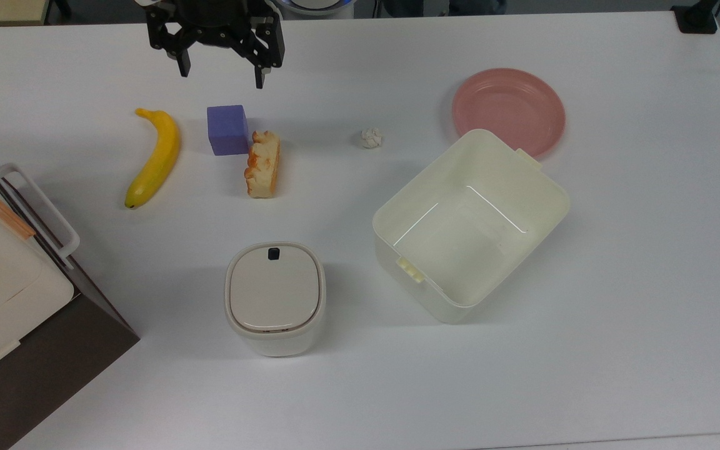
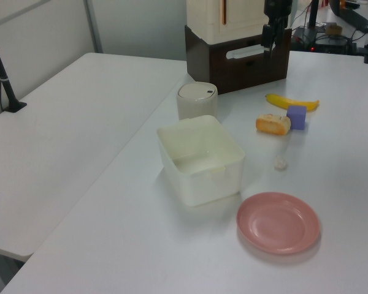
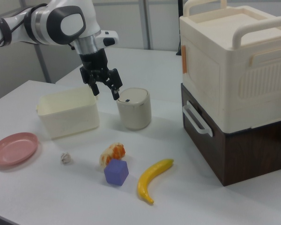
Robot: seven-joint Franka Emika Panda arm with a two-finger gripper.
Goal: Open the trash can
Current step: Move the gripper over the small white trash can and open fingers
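Top view, from the near edge: the trash can (image 1: pixel 275 298) stands with its beige lid closed, the black button (image 1: pixel 273 253) on the far rim. Beside it, on the top view's right, is the open tub (image 1: pixel 541 187). Farther lie the banana (image 1: pixel 154 157), purple block (image 1: pixel 227 129) and bread (image 1: pixel 264 164). Farthest, the gripper (image 1: pixel 220 67) hangs above the table, fingers spread wide, holding nothing.

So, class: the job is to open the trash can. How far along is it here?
Nothing looks done yet: the trash can has its lid shut flat. In hand: the gripper hangs open and empty above the table's far side, apart from the can, in the top view. Left: reach the can, press the black button and get the lid up.
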